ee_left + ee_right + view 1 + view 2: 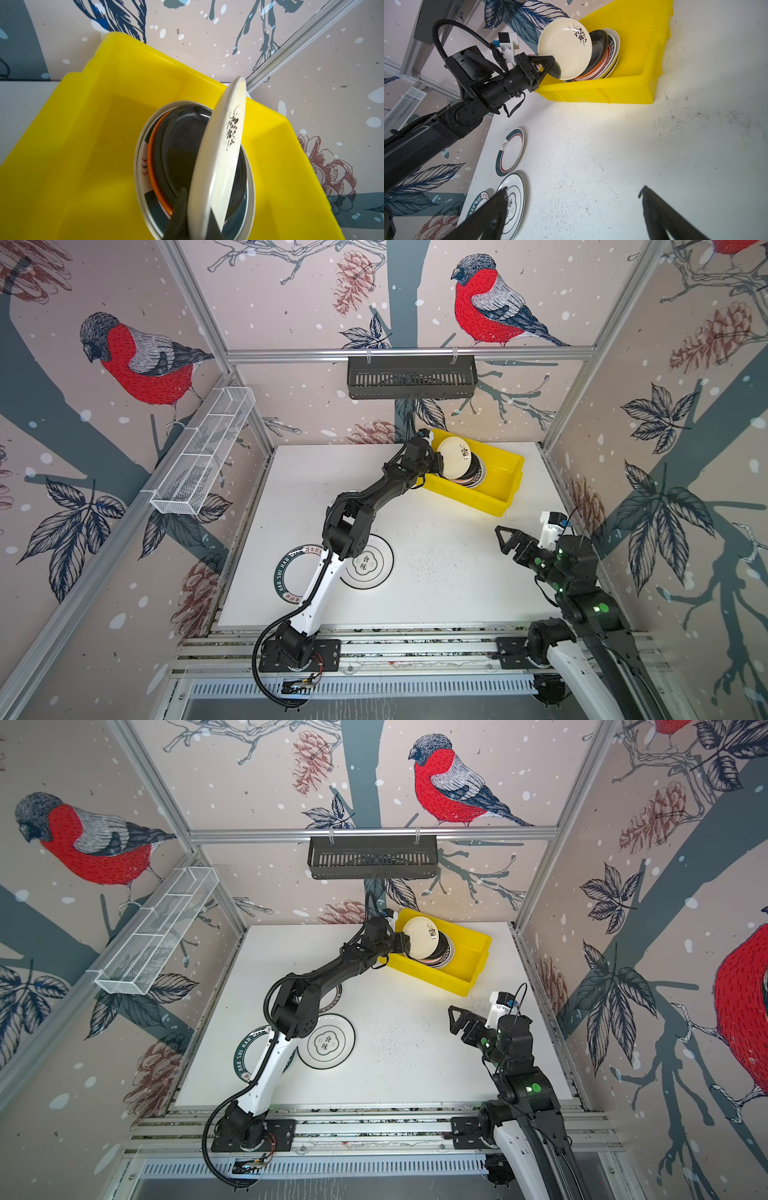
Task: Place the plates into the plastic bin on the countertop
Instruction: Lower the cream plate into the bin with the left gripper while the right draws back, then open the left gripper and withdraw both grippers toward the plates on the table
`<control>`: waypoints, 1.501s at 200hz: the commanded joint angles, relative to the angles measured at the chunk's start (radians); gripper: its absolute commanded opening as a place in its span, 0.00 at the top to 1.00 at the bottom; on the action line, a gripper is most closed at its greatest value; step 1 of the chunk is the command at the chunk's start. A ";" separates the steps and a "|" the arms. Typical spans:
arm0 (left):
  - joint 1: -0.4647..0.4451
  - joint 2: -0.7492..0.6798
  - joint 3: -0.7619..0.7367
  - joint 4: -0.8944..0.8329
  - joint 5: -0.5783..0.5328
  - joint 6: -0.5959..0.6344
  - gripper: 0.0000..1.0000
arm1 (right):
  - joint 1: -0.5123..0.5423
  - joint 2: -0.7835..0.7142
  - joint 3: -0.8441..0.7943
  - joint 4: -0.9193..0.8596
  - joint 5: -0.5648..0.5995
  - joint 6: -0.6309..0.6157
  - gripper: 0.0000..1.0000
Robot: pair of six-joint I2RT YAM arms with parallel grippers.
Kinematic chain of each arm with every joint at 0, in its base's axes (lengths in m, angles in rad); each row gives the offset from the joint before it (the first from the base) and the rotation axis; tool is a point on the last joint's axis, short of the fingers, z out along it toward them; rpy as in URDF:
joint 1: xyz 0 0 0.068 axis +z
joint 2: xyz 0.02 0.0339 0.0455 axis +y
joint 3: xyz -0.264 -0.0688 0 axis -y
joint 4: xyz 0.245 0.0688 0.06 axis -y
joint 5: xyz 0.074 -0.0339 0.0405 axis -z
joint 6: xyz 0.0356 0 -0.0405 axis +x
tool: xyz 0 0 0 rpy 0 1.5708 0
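My left gripper [439, 462] [197, 205] [553, 66] is shut on the rim of a cream plate [455, 456] [419, 936] [220, 166] [564, 47] with a black floral mark. It holds the plate tilted over a stack of plates [608, 56] in the yellow plastic bin [478, 499] [83, 124]. A dark plate [180, 145] and an orange one [151, 166] show in that stack. Three plates lie on the countertop [436, 572]: black-ringed [370, 568] [512, 203], teal-lettered [286, 576], and teal-and-red-ringed [509, 151]. My right gripper [500, 537] [573, 190] hangs open, with nothing between its fingers.
A black slotted basket [411, 377] hangs on the back wall. On the left wall is a white wire mesh rack [203, 452]. The left arm stretches over the plates on the countertop. Aluminium rails [415, 645] run along the front edge.
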 commanded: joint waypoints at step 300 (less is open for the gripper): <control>-0.018 -0.655 -0.722 0.103 -0.115 0.049 0.02 | 0.017 0.030 -0.069 0.142 -0.077 0.011 0.00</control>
